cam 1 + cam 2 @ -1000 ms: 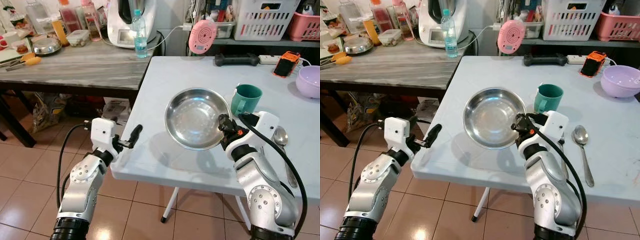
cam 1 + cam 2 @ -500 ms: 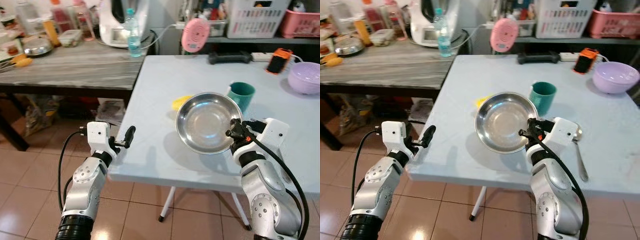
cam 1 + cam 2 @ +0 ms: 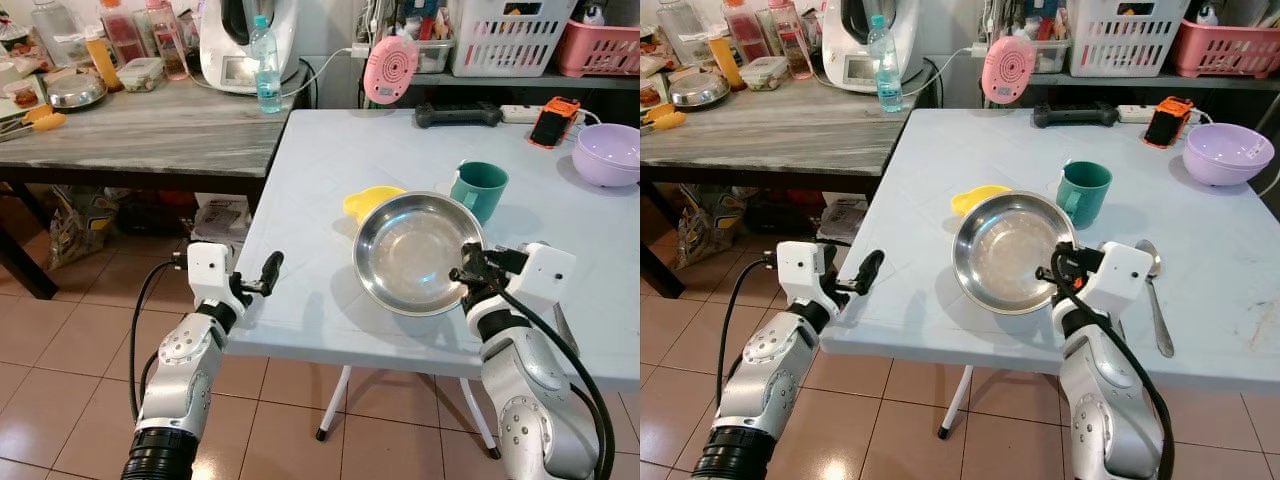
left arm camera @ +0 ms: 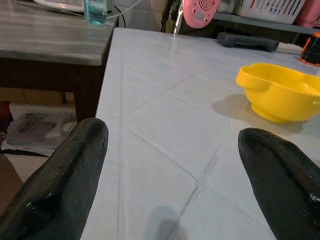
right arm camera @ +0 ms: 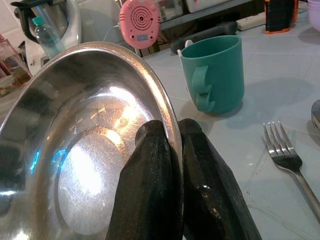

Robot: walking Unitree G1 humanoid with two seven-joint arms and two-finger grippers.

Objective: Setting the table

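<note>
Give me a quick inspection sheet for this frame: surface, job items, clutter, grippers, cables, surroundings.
Surface: pale tiled table, dry.
Job's things: steel bowl held tilted above the table; green mug upright; yellow bowl beside the steel one; fork and spoon lying at the robot's right.
Clutter: lilac bowl, orange phone, pink round gadget, black handle.
Grippers: right gripper pinches the steel bowl's rim; left gripper open at the table's near left edge, holding nothing.
Cables: power strip at the far edge.
Surroundings: wooden side table with bottles and appliance; tiled floor.
</note>
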